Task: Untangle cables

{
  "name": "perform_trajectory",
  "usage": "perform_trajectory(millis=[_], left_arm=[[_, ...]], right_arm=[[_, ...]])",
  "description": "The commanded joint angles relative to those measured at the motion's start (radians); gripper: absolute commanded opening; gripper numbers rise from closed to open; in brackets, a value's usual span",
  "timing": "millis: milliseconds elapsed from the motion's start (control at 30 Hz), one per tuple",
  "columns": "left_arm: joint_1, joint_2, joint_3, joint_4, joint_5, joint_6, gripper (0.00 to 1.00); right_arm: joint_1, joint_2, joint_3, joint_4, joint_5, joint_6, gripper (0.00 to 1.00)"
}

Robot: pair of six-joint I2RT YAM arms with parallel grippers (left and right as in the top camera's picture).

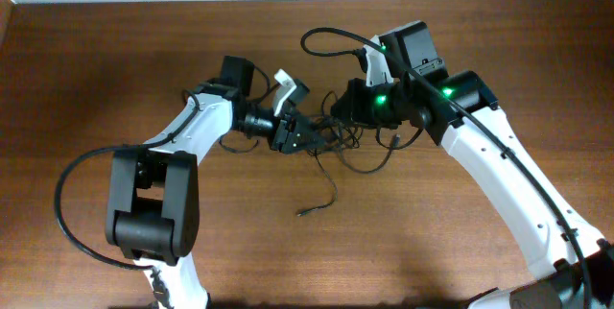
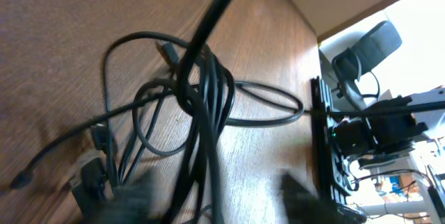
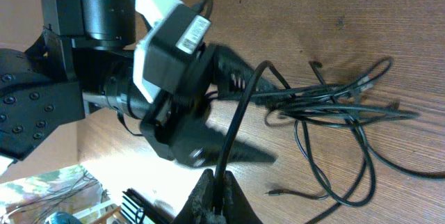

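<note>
Cables [image 1: 338,144] knotted at centre of the tabletop [image 1: 115,69]. Step: securing both holds. My right fingers [image 3: 217,200], bottom centre, are clamped on one strand; my left fingers [image 1: 312,141] stand apart astride the bundle. Next, I judge: grip left, then draw apart gently. Count: one tangle; individual cords uncountable.

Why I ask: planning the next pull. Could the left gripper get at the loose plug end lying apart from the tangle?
Probably yes: the plug end lies in the open near the left gripper, nothing between.
</note>
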Motion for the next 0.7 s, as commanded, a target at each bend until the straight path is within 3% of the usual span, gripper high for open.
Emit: perform_trajectory(millis=[0,200,300,400,533,600,667], left_arm=[[-0.005,0.007,0.01,0.001,-0.031,-0.019,0.0],[-0.001,-0.06,0.016,-0.079,0.005,-0.047,0.0],[-0.001,-0.229,0.018,-0.166,0.005,-0.047,0.0],[0.014,-0.509,0.018,-0.22,-0.004,-0.049,0.0],[0.014,-0.853,0.018,-0.198,-0.274,-0.225,0.0],[0.014,-1.05,0.018,-0.161,-0.56,-0.394,0.0],[0.014,-1.164,0.018,-0.14,-0.752,-0.5,0.0]], right_arm=[[-0.007,0.003,0.008,-0.011,0.009,-0.017,0.04],[-0.034,0.003,0.008,-0.126,0.224,-0.031,0.04],[-0.105,0.002,0.008,-0.126,0.222,-0.075,0.04],[-0.185,0.002,0.008,-0.126,0.219,-0.103,0.04],[-0.316,-0.04,0.021,-0.13,0.117,-0.207,0.04],[-0.406,-0.113,0.039,-0.139,0.108,-0.207,0.04],[-0.474,-0.19,0.049,-0.137,0.068,-0.207,0.04]])
